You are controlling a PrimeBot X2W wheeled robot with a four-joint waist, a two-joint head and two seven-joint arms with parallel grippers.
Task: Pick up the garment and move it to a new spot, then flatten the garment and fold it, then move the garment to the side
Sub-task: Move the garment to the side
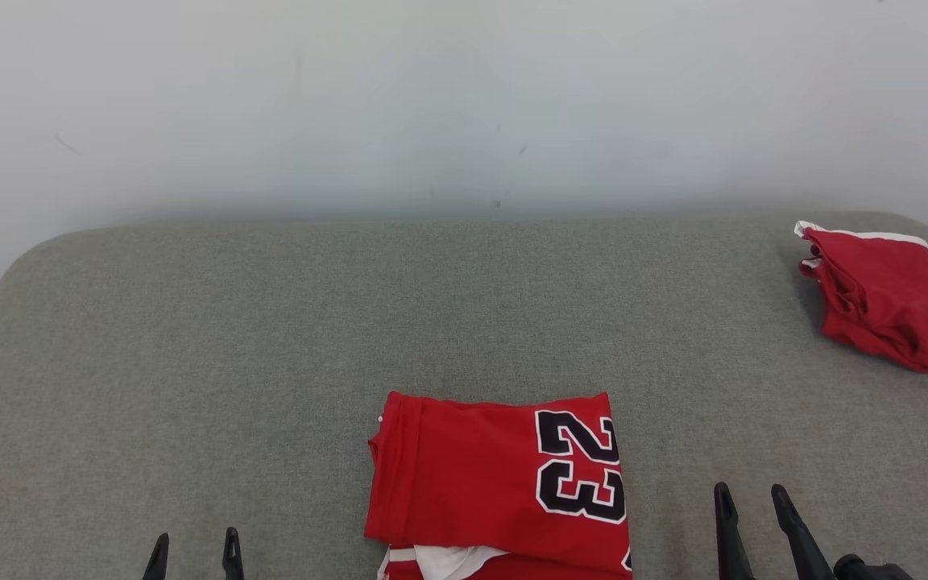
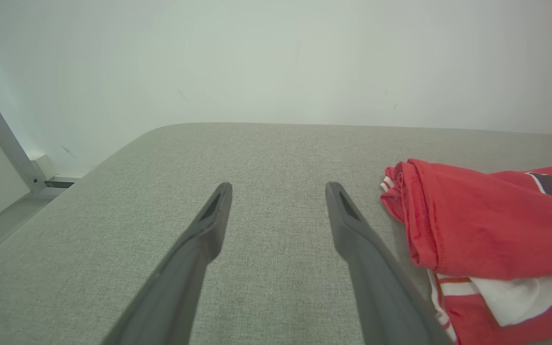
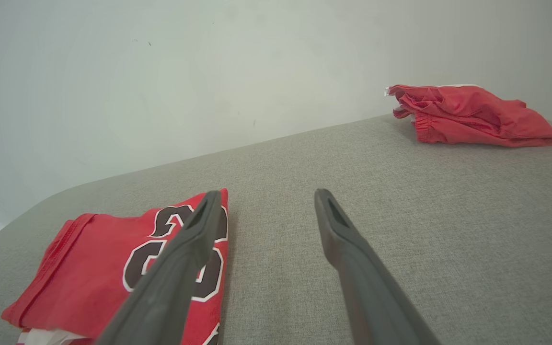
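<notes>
Two grippers spread and empty, folded jersey between them.

Left gripper (image 1: 194, 554) hangs with fingers apart, gripping nothing, above the grey desk (image 1: 271, 338); the right gripper (image 1: 750, 503) is likewise parted and bare. The jersey (image 1: 496, 475) lies just right of the left gripper and just left of the right one, number 23 facing up. Far ahead of the right gripper, a second red garment (image 1: 887, 298) sits bunched by the desk's edge. Folding looks done, judging by the compact rectangle; moving the jersey aside appears to be what remains. Its near edge is cut off in the head view, and a white layer pokes out below, so the fold's neatness is hard to judge.
</notes>
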